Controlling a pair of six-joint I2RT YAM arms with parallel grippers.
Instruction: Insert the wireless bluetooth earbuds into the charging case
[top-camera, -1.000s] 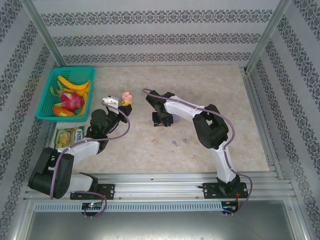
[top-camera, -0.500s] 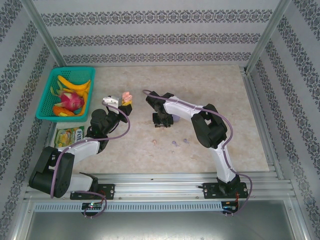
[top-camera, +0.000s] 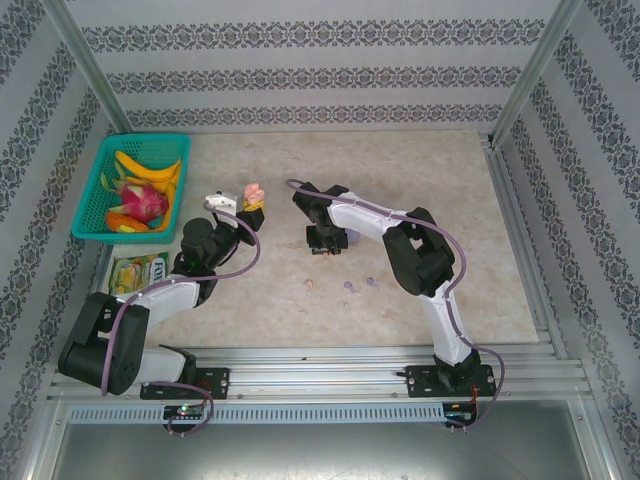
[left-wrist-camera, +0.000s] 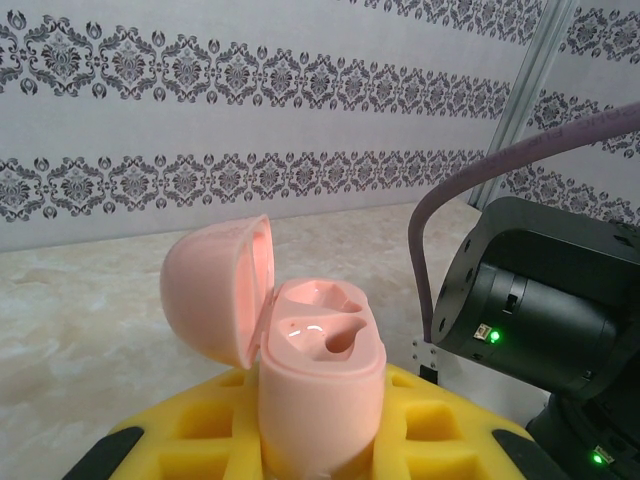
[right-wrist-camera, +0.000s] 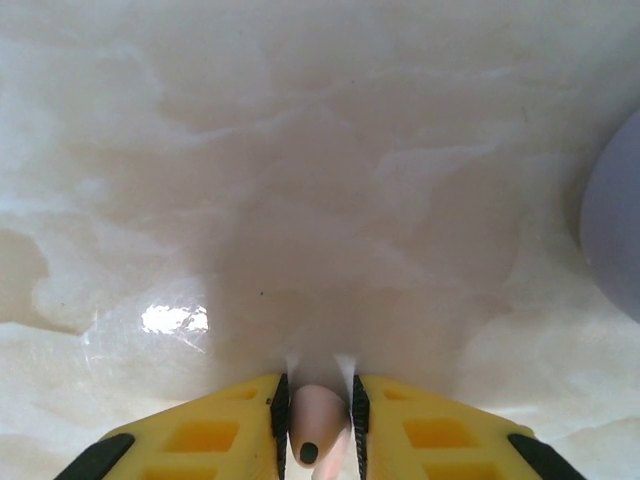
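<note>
Right wrist view: a pale pink earbud (right-wrist-camera: 315, 420) was pinched between the clenched right fingers (right-wrist-camera: 225, 425), low over the worktop (right-wrist-camera: 300, 150). Its long axis was seen running along the fingers, with the rounded end towards the worktop and the dark-dotted end nearer the camera. In the left wrist view the charging case (left-wrist-camera: 322, 400) was gripped upright by the left fingers (left-wrist-camera: 430, 425), its lid (left-wrist-camera: 215, 290) swung open leftward and its sockets (left-wrist-camera: 335, 335) facing up. The earbud would best be carried over, turned to match an empty socket, lowered slowly, and released only once seated.
</note>
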